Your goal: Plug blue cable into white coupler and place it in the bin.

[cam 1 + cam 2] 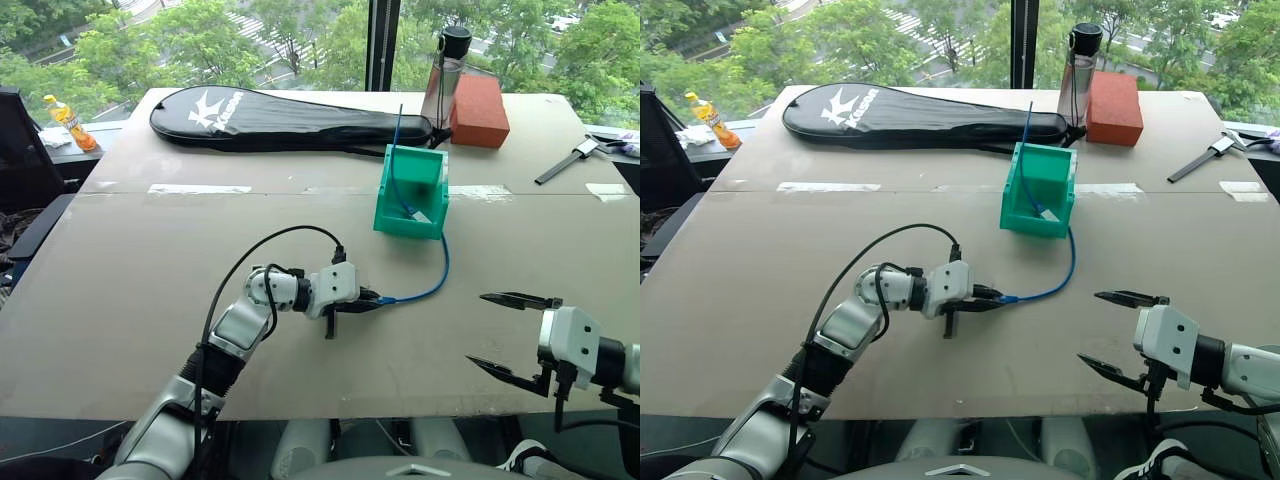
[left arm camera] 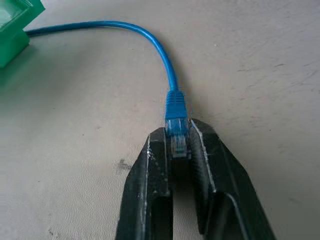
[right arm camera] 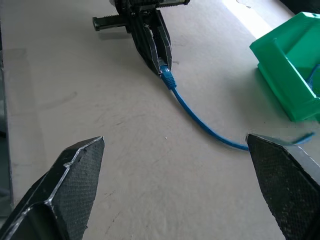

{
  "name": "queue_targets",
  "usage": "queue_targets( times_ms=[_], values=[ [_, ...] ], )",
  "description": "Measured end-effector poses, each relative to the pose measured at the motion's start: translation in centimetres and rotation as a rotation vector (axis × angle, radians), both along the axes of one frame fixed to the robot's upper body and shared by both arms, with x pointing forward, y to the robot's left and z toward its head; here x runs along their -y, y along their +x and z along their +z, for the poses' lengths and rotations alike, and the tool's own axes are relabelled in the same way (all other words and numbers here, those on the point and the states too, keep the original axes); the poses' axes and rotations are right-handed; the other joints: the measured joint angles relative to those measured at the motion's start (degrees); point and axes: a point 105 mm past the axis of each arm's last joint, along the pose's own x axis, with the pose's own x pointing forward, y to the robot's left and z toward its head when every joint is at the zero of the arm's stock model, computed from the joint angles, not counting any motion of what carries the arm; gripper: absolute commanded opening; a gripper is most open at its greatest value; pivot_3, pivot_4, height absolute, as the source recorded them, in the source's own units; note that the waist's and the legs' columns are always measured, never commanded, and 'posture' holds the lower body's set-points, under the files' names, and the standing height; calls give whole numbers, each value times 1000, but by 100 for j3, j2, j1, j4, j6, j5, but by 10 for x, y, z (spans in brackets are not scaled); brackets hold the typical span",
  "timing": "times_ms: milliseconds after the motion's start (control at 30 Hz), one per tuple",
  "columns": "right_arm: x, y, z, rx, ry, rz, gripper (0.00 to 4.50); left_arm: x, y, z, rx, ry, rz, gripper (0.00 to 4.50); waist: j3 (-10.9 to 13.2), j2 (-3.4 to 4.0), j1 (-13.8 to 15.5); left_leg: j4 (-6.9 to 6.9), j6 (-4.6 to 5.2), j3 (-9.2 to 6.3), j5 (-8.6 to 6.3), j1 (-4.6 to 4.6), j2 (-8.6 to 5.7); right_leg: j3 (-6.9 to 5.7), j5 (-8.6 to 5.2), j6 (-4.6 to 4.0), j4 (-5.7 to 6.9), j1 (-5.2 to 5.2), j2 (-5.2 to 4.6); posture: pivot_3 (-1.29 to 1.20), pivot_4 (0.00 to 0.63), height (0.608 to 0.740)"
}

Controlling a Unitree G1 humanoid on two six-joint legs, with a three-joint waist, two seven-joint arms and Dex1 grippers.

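Setting: a pale grey-brown worktop (image 1: 150,300) is standing by a window that is giving onto green trees; a black racket case (image 1: 285,120), a dark bottle (image 1: 447,75) and a red-brown block (image 1: 478,112) are lying along its far edge.

Item: the blue cable (image 1: 432,280), thin, bright blue, is curving in one loose arc across the worktop. One end is resting beside the teal-green bin (image 1: 412,192), with a short length of another cable sticking up above the rim; the other end, a small clear plug in a blue boot, is sitting between the fingers of the left claw (image 1: 372,298), which is pinching it tight, low over the surface.

The right claw (image 1: 512,335) is hanging wide, holding nothing, well apart from the cable.

Handling, as judged: the cable is likely light and limp, trailing wherever the plug goes; the plug is rigid, slick and small, its latch tab probably fragile. The boot behind the plug is offering the surest hold.
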Motion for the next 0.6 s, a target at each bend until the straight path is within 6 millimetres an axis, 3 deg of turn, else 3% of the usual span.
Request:
queue_targets(
  times_ms=[100,167,300,367,467,600],
  values=[
    [-6,1,2,-15,68,-43,4500,-3,0,1,4,6,-6,54,0,0,-1,-1,0,-4,0,0,3,-5,1,-2,0,-1,1,0,150,740],
    [-19,5,3,-117,264,-136,4500,-7,0,7,60,-3,-24,54,1,-3,-2,-3,-1,-11,0,-4,11,-9,11,-19,0,-2,-4,0,150,740],
    [-30,8,-4,-299,442,-235,4500,-5,3,23,140,-50,-54,54,0,1,14,-1,-1,-13,0,-10,4,-13,12,-22,-1,-2,-42,0,150,740],
    [-41,12,-7,-399,567,-298,4500,1,7,42,200,-103,-79,54,0,0,30,1,-1,-15,0,-16,0,-21,12,-21,-6,-3,-45,0,150,740],
    [-58,14,-1,-453,643,-299,4500,9,11,63,275,-162,-100,54,0,0,8,1,0,-13,0,-16,-3,-24,12,-20,-7,-3,-37,0,150,740],
    [-71,26,2,-483,715,-334,4500,15,12,71,315,-206,-91,54,0,0,-8,0,1,-13,0,-15,-3,-23,12,-19,-5,-3,-11,0,150,740]
  ],
)
